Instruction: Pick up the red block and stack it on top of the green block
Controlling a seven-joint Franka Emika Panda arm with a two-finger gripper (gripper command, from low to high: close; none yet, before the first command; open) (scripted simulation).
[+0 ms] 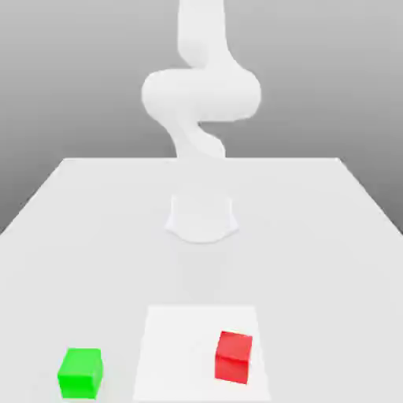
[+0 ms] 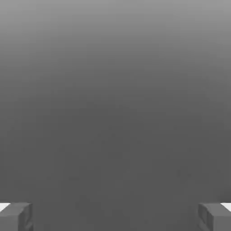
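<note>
The wide-open, empty two-finger hand (image 2: 115, 217) is facing away from the bench (image 1: 299, 271); the red cube-shaped block (image 1: 234, 358) is lying on the white square (image 1: 177, 354), in front of the arm's base (image 1: 201, 220).

This place is a simulated robot workspace: a white robot arm (image 1: 201, 94) stands at a plain pale table (image 1: 102, 260), with only grey gradient behind.

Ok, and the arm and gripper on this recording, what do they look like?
The arm is plain white, with smooth, rounded, bulging segments on a white base flared at the foot; no cables or markings stand out. The gripper has two blocky grey fingers with squared-off, angular ends.
</note>
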